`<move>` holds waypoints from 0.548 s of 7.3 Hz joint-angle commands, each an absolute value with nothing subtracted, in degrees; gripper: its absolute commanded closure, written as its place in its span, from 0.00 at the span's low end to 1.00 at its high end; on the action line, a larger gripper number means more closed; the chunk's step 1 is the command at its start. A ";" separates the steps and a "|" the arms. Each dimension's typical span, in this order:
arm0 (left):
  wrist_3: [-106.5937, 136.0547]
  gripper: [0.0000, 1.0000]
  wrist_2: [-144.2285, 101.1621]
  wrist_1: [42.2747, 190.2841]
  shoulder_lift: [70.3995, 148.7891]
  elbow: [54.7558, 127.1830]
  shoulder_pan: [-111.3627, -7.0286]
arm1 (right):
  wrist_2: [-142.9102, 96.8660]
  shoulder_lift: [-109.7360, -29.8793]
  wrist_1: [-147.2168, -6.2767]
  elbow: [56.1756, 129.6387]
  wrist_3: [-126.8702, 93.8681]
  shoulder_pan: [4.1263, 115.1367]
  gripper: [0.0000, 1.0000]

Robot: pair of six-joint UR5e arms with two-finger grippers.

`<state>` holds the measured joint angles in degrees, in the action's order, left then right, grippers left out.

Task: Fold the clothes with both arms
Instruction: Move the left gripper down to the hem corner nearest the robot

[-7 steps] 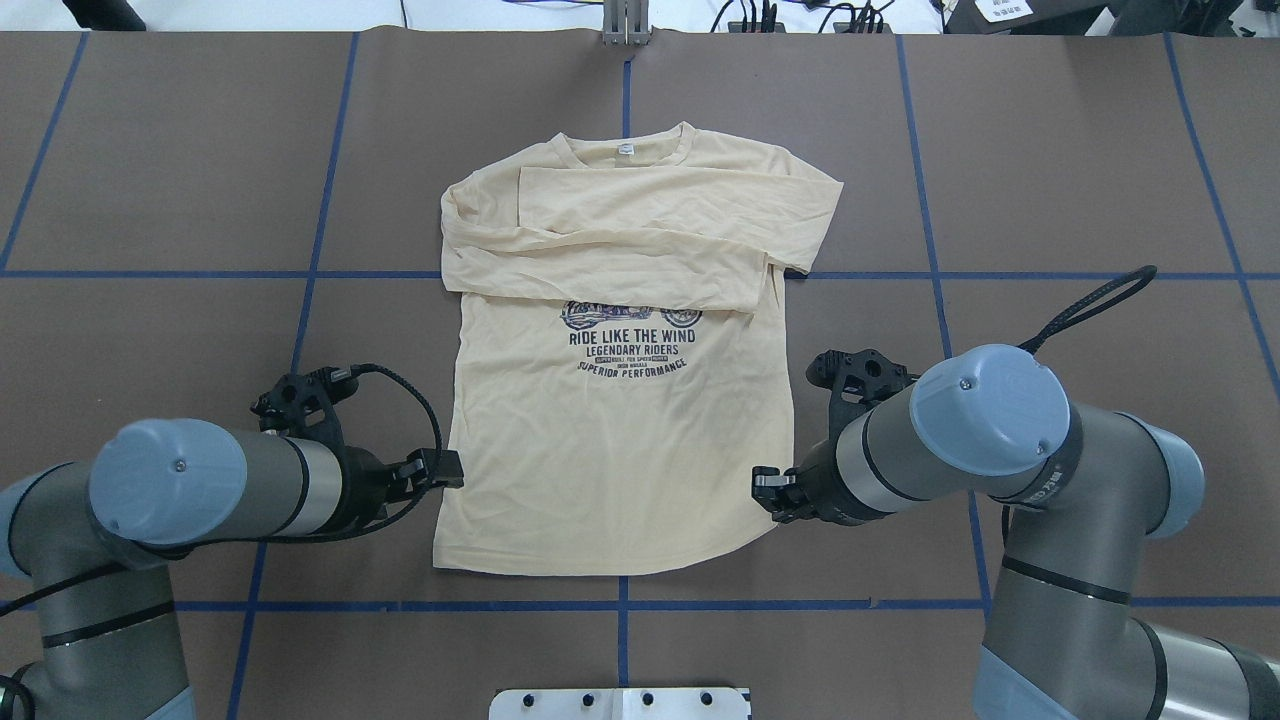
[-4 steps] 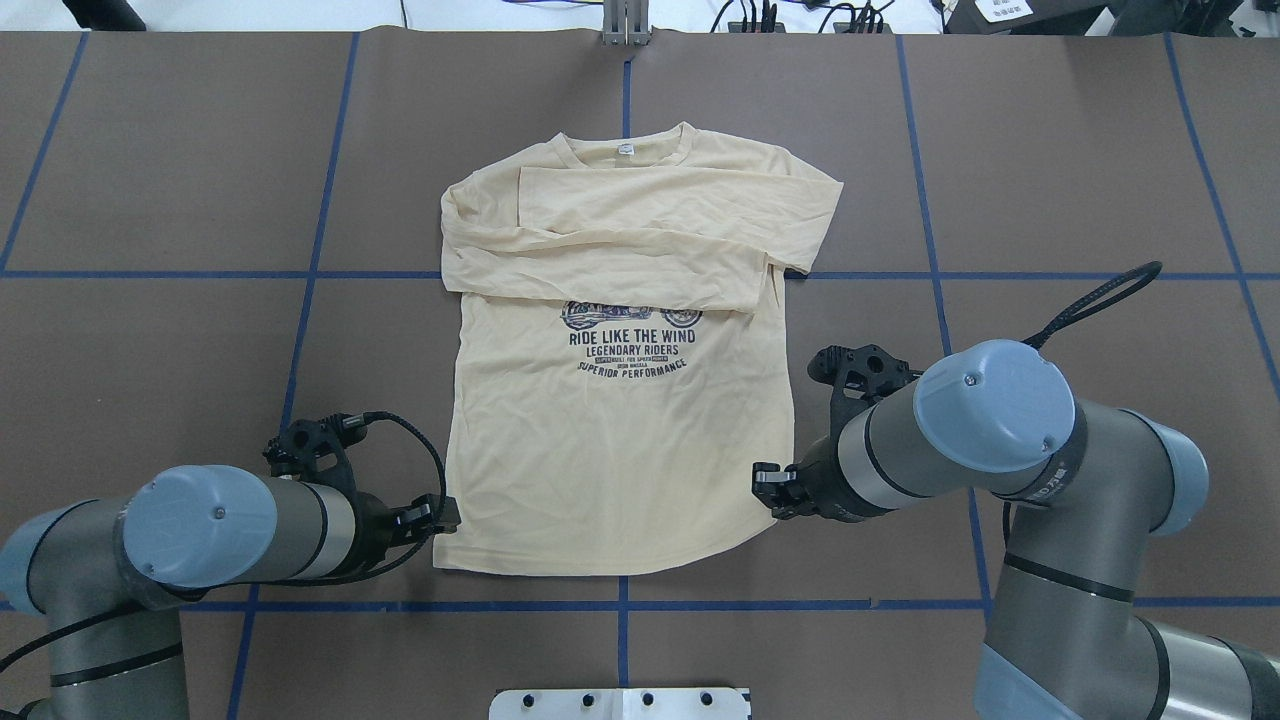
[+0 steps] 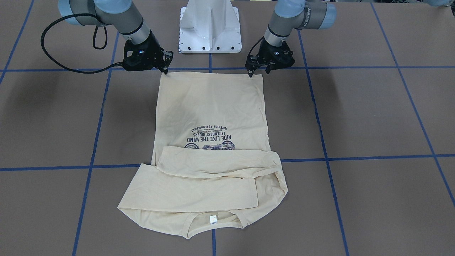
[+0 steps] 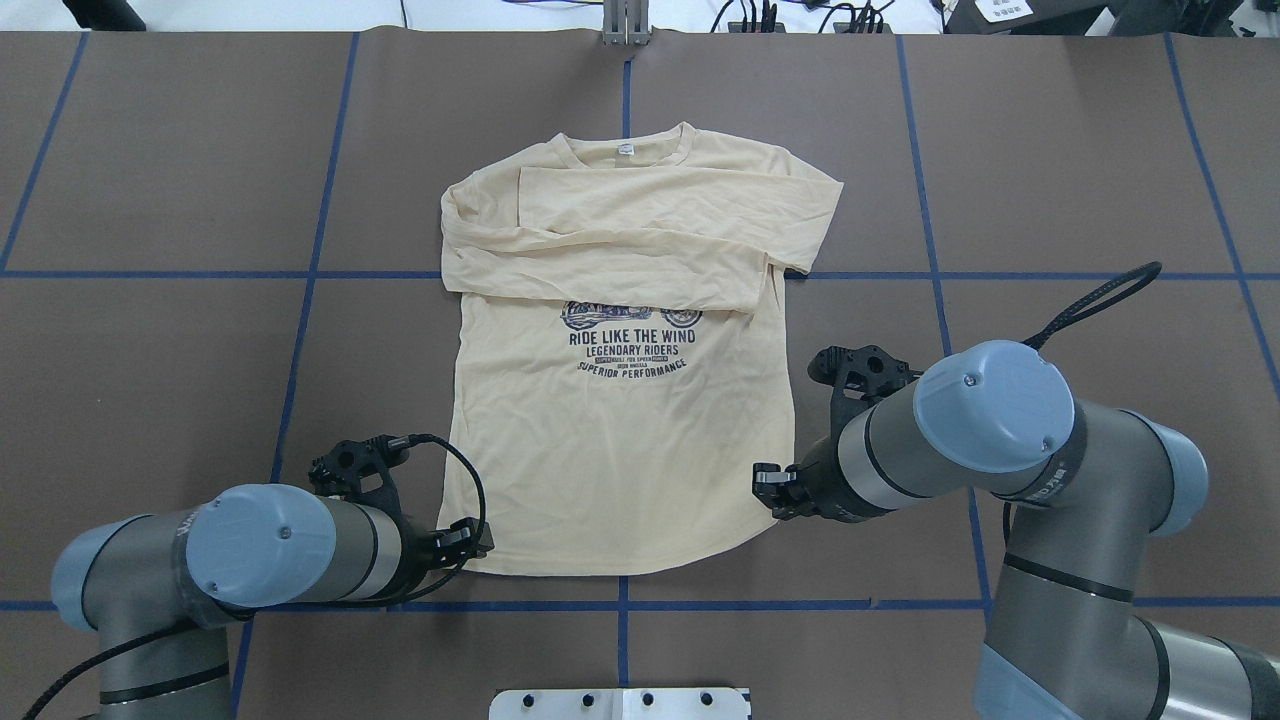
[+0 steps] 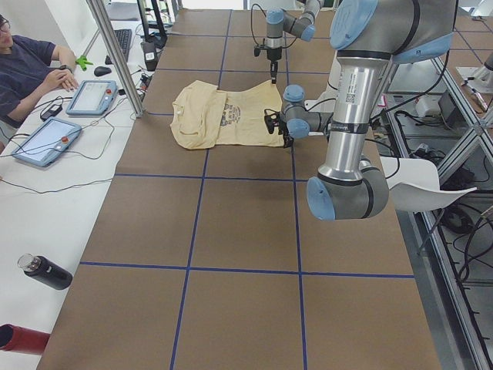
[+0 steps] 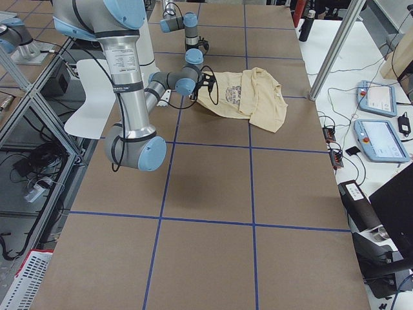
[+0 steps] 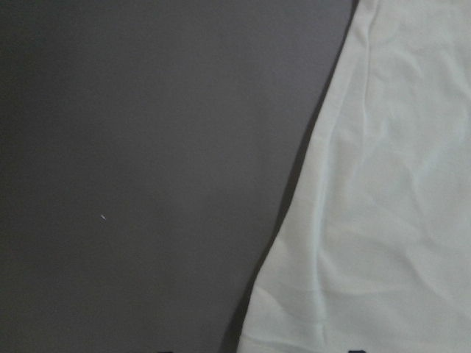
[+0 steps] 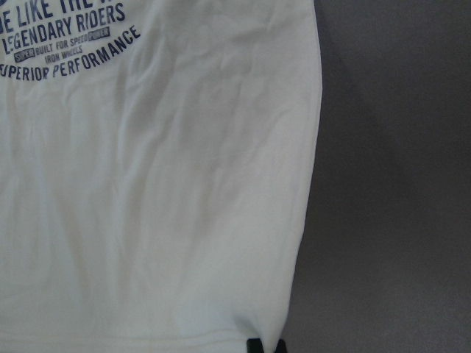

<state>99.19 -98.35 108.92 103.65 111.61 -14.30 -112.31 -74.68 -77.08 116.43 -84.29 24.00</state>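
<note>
Seen from across the table, the shirt (image 3: 213,106) lies flat on the brown surface (image 3: 355,117) with its print (image 3: 209,137) up. Both sleeves (image 3: 209,165) are folded across the chest, so the sleeve stage looks done and the fold of the hem toward the collar is left. The left hand (image 3: 258,72) stands at one hem corner with its fingers spread, released and gripping nothing. The right hand (image 3: 165,67) sits at the other corner with its fingers together. The overhead view gives the same layout: the left hand (image 4: 470,545) touches the hem corner nearest the robot, and the right hand (image 4: 768,490) is at the other hem corner, though the wrists cover most of the fingers. In the left side view the shirt (image 5: 216,116) is small and far, and neither grip can be read; the right side view is no better. The left wrist camera shows only a cloth edge and bare surface, with a dark tip barely entering at the bottom rim, off to one side. The right wrist camera shows dark tips close together on the shirt's edge at the bottom rim, so I judge that hand clenched on the cloth, though the pinch itself is cut off. The left hand probably has to close before both can lift.
</note>
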 commanded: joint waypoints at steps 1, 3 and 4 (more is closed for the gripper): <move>99.14 0.21 -97.74 107.76 104.15 111.18 -13.89 | -112.32 -74.62 -77.08 116.37 -84.29 23.99 1.00; 99.14 0.25 -97.56 107.58 104.24 110.83 -14.06 | -112.32 -74.62 -77.08 116.37 -84.29 23.99 1.00; 99.05 0.26 -97.65 107.58 104.33 110.92 -14.50 | -112.32 -74.62 -77.08 116.37 -84.29 23.99 1.00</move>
